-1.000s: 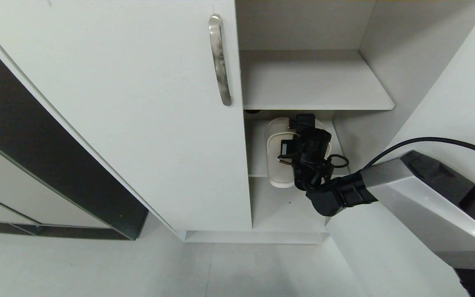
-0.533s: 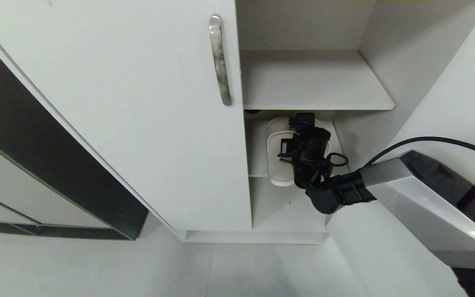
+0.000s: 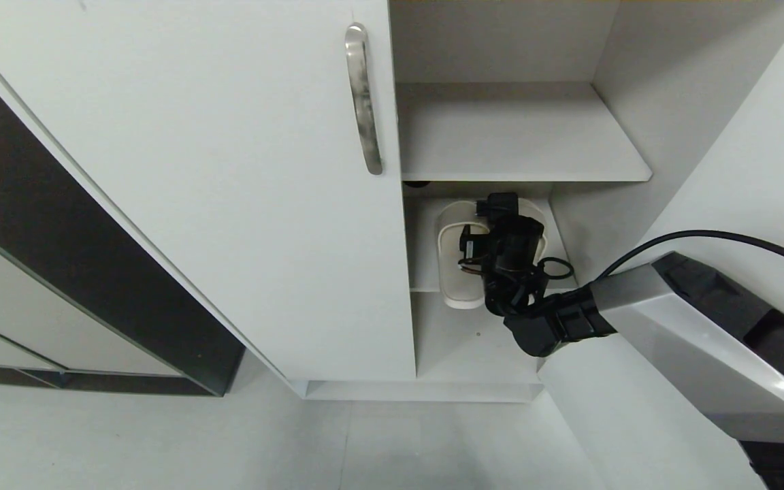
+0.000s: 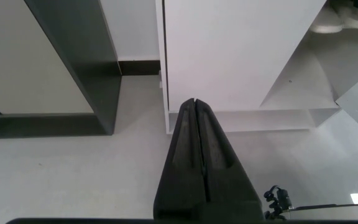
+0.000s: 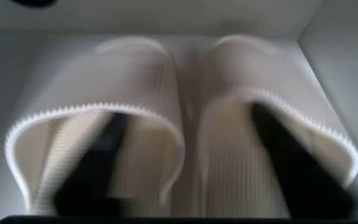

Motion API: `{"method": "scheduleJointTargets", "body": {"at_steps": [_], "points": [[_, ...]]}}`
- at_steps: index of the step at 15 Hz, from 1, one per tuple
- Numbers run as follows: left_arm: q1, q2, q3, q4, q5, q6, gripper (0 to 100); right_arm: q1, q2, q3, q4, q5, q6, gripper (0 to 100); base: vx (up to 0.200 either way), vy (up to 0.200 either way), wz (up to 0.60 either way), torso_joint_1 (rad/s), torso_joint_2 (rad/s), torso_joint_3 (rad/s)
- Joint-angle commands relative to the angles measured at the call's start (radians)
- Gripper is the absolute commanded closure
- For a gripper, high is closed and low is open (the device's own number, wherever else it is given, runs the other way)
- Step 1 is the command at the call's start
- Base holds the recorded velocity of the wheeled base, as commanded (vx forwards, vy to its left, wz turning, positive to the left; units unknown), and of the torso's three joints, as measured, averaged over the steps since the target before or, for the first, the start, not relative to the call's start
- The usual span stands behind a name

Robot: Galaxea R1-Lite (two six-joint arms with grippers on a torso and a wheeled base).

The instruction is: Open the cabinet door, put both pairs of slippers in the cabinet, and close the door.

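Slippers [image 3: 459, 262]: cream pair side by side on the cabinet's [image 3: 514, 136] lower shelf, toes toward its back | right gripper [image 5: 188, 143]: at that shelf, fingers spread wide, one inside each slipper | left gripper [image 4: 194, 106]: outside the cabinet's front, fingers pressed together, holding nothing

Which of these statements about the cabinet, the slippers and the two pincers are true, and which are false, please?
1. The slippers lie on the lower shelf inside the cabinet. True.
2. The left pincer is open. False: its fingers are pressed together.
3. The right pincer grips the door handle. False: it is down at the slippers, apart from the handle.
4. The right pincer's fingers reach one into each slipper. True.
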Motion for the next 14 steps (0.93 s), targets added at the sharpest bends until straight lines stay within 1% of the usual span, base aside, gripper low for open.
{"method": "scheduleJointTargets", "body": {"at_steps": [1, 5, 7, 9, 11, 14], "points": [[0.000, 0.001, 0.000, 0.000, 0.000, 0.002, 100, 0.019, -0.064, 0.087, -0.025, -0.003, -0.003, 0, 0.000, 0.000, 0.00, 0.000, 0.00, 0.000], [0.000, 0.001, 0.000, 0.000, 0.000, 0.002, 100, 0.099, -0.245, 0.361, -0.113, -0.011, -0.008, 0, 0.000, 0.000, 0.00, 0.000, 0.00, 0.000], [0.000, 0.001, 0.000, 0.000, 0.000, 0.004, 100, 0.127, -0.328, 0.499, -0.127, -0.009, -0.002, 0, 0.000, 0.000, 0.00, 0.000, 0.00, 0.000], [0.000, 0.001, 0.000, 0.000, 0.000, 0.004, 100, 0.146, -0.375, 0.642, -0.217, -0.011, 0.003, 0, 0.000, 0.000, 0.00, 0.000, 0.00, 0.000], [0.000, 0.001, 0.000, 0.000, 0.000, 0.002, 100, 0.166, -0.371, 0.677, -0.266, -0.009, 0.003, 0, 0.000, 0.000, 0.00, 0.000, 0.00, 0.000], [0.000, 0.001, 0.000, 0.000, -0.001, -0.001, 100, 0.180, -0.368, 0.688, -0.266, -0.009, 0.003, 0, 0.000, 0.000, 0.00, 0.000, 0.00, 0.000]]}}
